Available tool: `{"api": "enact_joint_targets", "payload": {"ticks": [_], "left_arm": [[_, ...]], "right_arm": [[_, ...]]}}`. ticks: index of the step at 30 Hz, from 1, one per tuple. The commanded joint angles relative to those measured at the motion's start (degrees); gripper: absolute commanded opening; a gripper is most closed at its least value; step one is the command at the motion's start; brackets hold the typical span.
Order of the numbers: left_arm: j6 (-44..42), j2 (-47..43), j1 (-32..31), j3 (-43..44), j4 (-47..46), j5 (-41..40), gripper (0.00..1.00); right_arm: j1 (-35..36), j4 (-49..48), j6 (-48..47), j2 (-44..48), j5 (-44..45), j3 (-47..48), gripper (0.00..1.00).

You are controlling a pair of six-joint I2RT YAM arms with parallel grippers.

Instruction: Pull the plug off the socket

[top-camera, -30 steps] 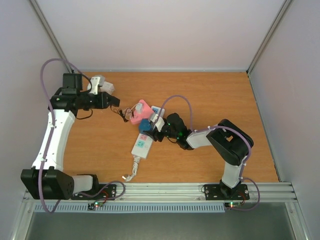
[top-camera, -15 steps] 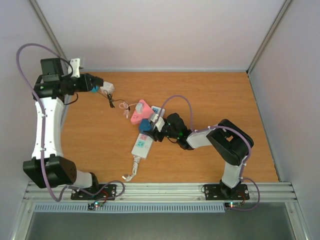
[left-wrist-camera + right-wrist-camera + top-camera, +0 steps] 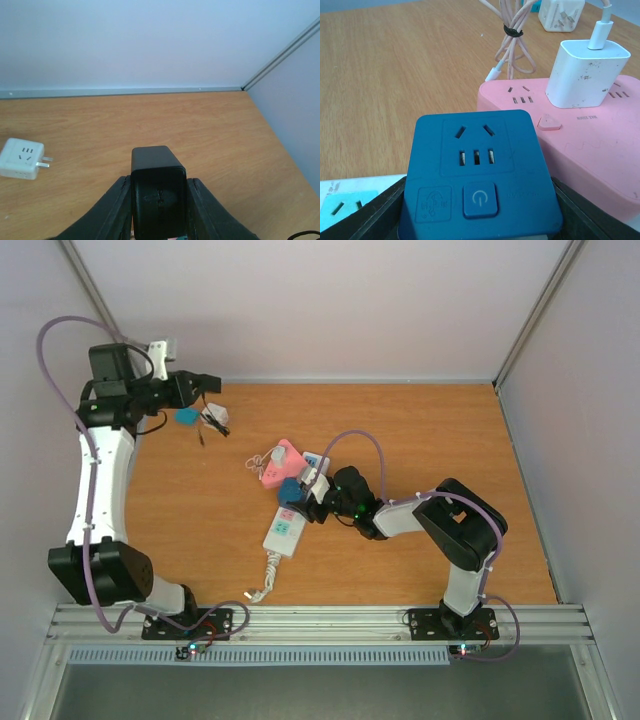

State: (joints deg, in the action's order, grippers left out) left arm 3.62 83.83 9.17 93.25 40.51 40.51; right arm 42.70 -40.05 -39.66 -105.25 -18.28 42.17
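The socket, a long white power strip (image 3: 283,528), lies mid-table, and its green face shows in the right wrist view (image 3: 342,206). A blue socket cube (image 3: 290,490) sits on its middle. My right gripper (image 3: 305,496) is shut on that blue cube (image 3: 477,150), with a finger on each side. My left gripper (image 3: 207,383) is at the far left corner, raised, and shut on a black plug (image 3: 155,160). In the left wrist view the gripper (image 3: 158,181) has its fingers pressed on both sides of the plug.
A pink socket block (image 3: 281,462) with a white charger (image 3: 584,75) plugged into it touches the blue cube. A tied pink cable (image 3: 512,45) lies beyond it. A loose white adapter (image 3: 216,420) lies under the left gripper and shows in the left wrist view (image 3: 21,159). The back wall is close.
My left arm has drawn back from near the pink block to the far left corner, still holding the black plug. The right arm and the power strip have not moved.
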Motion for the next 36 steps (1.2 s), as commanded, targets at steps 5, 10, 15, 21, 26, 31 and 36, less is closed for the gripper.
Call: {"api": "enact_joint_targets", "payload": {"ticks": [5, 10, 15, 21, 26, 31, 36], "left_arm": [[1.32, 4.04, -1.93, -3.18, -9.74, 3.05, 0.01], [-1.36, 10.77, -5.85, -0.48, -11.44, 3.2, 0.01], [-1.33, 16.46, -7.83, 3.15, -16.95, 3.05, 0.01], [-2.26, 23.16, -8.12, 7.12, -18.1, 2.38, 0.01], [-10.22, 25.33, -7.14, -0.66, -16.98, 0.73, 0.01], [-14.34, 28.14, -4.25, -1.8, -12.79, -1.01, 0.01], [-16.71, 28.06, -1.47, -3.16, -10.36, -2.68, 0.01]], "right_arm": [[-1.17, 6.9, -1.87, -0.93, 1.38, -0.83, 0.18], [-1.14, 7.83, -2.09, -1.18, 0.97, -0.23, 0.18], [-1.14, 8.7, -2.43, -1.0, 0.97, -0.08, 0.18], [-1.15, 9.2, -2.62, -0.95, 1.12, 0.19, 0.19], [-1.2, 9.25, -2.62, -1.12, 1.14, 0.44, 0.19], [-1.24, 9.62, -2.7, -1.01, 0.95, 0.28, 0.19], [-1.4, 9.82, -2.91, -1.25, 0.54, 0.23, 0.19]]}}
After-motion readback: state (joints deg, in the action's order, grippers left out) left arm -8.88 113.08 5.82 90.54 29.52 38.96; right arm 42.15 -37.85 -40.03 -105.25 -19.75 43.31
